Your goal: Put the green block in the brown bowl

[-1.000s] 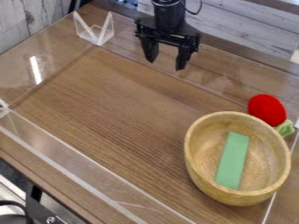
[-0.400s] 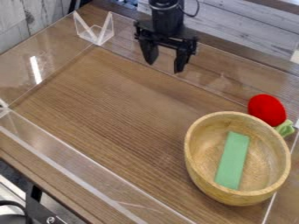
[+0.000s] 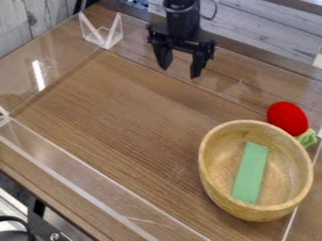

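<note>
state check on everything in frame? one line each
green block: lying flat inside the bowl, not held
brown bowl: upright on the table, holding the block
gripper: open, empty, pointing down, far from the bowl at the back of the table
red ball-like object: resting on the table just behind the bowl, whether it touches the rim cannot be told

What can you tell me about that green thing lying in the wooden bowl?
The green block is a flat, elongated bar, plain mid-green with a matte look. It lies flat inside the brown bowl, resting on the bowl's floor, its long side running near-to-far and slightly tilted. It is shorter than the bowl's width. Nothing else touches it.
</note>
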{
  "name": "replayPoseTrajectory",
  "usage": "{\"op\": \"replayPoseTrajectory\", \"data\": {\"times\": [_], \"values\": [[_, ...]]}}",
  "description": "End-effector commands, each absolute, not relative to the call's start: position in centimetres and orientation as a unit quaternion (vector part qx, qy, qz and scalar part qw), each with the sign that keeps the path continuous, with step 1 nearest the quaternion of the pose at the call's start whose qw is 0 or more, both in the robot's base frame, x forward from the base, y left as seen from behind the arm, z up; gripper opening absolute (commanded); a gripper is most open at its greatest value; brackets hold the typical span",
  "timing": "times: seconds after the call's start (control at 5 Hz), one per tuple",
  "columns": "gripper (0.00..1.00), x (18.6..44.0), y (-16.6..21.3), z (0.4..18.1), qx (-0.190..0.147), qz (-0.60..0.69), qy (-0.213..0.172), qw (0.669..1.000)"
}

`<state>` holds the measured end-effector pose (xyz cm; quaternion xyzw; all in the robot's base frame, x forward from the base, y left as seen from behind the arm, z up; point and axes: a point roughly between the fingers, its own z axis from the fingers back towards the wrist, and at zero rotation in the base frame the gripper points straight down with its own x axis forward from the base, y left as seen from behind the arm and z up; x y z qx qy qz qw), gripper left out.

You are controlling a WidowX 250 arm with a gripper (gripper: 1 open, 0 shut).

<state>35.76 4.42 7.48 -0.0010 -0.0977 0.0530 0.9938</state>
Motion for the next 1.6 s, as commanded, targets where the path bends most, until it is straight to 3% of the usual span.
{"op": "replayPoseTrajectory", "data": {"times": [0.0, 0.4, 0.6, 0.8, 1.0, 1.4], "values": [[1.00, 37.3, 4.9, 9.8, 0.002, 0.032, -0.125, 0.992], [1.00, 34.9, 4.1, 11.2, -0.003, 0.026, -0.123, 0.992], [1.00, 35.2, 4.6, 11.0, -0.005, 0.039, -0.126, 0.991], [0.00, 35.3, 4.9, 10.1, -0.003, 0.049, -0.122, 0.991], [1.00, 35.8, 4.3, 9.5, 0.001, 0.059, -0.119, 0.991], [1.00, 37.3, 3.9, 9.8, 0.002, 0.064, -0.123, 0.990]]}}
